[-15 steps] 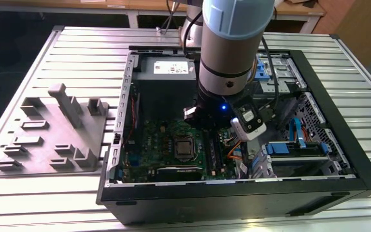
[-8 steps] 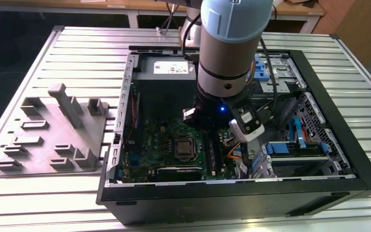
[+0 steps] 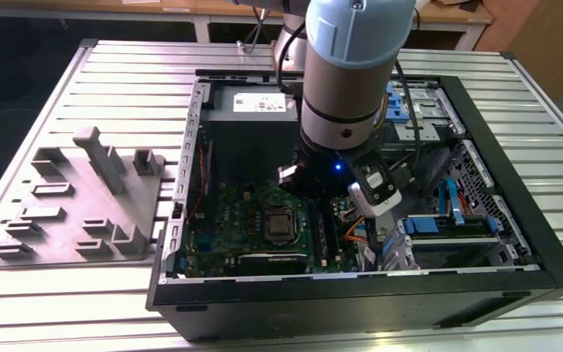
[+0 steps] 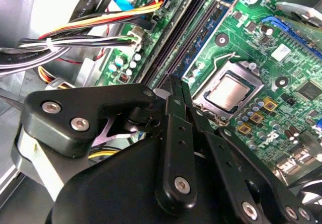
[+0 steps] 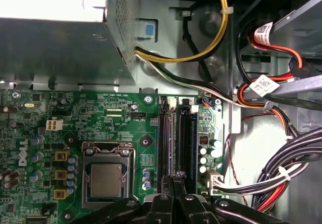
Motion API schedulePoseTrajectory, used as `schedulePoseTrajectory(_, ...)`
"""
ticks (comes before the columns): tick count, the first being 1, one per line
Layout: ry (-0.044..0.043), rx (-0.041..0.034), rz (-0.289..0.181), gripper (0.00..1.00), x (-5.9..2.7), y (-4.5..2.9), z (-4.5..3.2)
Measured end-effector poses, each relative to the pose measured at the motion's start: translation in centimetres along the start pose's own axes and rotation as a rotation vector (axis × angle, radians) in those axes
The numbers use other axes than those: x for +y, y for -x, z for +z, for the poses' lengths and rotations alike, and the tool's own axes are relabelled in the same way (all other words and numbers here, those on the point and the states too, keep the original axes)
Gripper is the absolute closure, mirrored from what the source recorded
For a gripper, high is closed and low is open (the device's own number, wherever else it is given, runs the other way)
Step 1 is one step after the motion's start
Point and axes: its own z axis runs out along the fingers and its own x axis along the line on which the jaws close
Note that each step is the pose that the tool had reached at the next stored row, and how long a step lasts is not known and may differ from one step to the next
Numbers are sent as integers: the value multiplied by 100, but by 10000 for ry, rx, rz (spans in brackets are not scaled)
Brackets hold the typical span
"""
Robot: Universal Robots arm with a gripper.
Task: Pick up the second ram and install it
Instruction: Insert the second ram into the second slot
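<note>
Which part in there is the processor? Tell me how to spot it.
Look inside the open black computer case on the slatted table, at the green motherboard on its floor. The processor is the plain silver square clamped in a metal frame near the board's middle, unlike the long black slots beside it.

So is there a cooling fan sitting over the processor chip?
No, in the first wrist view the processor sits in its socket on the green motherboard with its metal top uncovered.

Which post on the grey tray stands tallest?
The narrow post at the far end of the tray, on the exterior view's left. It rises well above the stubby post beside it and the low blocks elsewhere.
</note>
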Motion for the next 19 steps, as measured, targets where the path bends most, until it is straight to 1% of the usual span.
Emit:
schedulePoseTrajectory(3, 3, -2, 0, 92, 0, -1, 16)
schedulePoseTrajectory(19, 5, -2, 0, 92, 4, -6, 31)
